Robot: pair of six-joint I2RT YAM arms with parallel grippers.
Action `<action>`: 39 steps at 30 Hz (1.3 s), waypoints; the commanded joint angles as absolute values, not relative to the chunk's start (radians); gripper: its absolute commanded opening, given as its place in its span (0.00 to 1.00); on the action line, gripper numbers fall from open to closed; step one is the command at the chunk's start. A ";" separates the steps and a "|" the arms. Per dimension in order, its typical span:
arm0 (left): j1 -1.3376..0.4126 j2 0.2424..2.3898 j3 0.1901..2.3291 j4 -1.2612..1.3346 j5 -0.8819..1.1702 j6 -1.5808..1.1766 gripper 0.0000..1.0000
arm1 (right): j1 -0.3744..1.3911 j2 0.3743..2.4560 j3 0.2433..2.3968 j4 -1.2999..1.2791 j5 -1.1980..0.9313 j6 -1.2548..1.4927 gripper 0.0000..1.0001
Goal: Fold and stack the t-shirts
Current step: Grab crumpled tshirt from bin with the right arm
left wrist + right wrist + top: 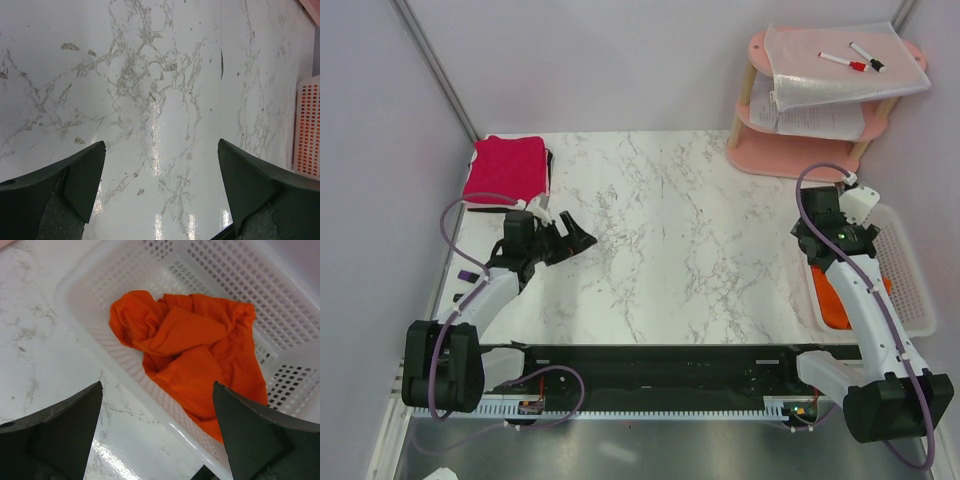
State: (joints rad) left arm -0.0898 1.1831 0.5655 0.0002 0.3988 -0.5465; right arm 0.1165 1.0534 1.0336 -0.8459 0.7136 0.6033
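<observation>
A folded magenta-pink t-shirt lies at the table's far left corner. The orange t-shirt sits crumpled in a white mesh basket at the table's right edge, and part of the orange t-shirt shows beside the right arm in the top view. My right gripper hovers open over the basket's near rim, with nothing between its jaws and the orange cloth just ahead. My left gripper stands open above bare marble, just in front of the pink shirt and pointing toward the table's middle; the left gripper holds nothing.
A pink three-tier stand at the back right carries white paper sheets and two markers. Grey walls close in the left and back. The basket's edge shows at the right of the left wrist view.
</observation>
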 commanded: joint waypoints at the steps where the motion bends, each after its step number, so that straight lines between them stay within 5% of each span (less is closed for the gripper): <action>1: -0.098 1.204 0.560 0.051 0.410 -0.572 1.00 | 0.040 1.065 1.042 -0.973 0.738 0.687 0.98; 12: -0.107 1.213 0.558 0.051 0.405 -0.558 1.00 | -0.273 1.244 0.922 -0.782 0.468 0.561 0.98; 31: -0.115 1.216 0.568 0.031 0.385 -0.537 1.00 | -0.328 1.496 0.868 -0.535 0.459 0.617 0.95; 34: -0.117 1.216 0.571 0.023 0.385 -0.535 1.00 | -0.344 1.535 0.873 -0.489 0.434 0.612 0.68; 35: -0.118 1.215 0.574 0.015 0.384 -0.534 1.00 | -0.351 1.545 0.876 -0.483 0.417 0.606 0.31; 36: -0.118 1.212 0.574 0.014 0.379 -0.531 1.00 | -0.359 1.551 0.877 -0.480 0.391 0.604 0.16; 39: -0.121 1.201 0.572 0.006 0.371 -0.526 1.00 | -0.373 1.539 0.877 -0.474 0.393 0.597 0.08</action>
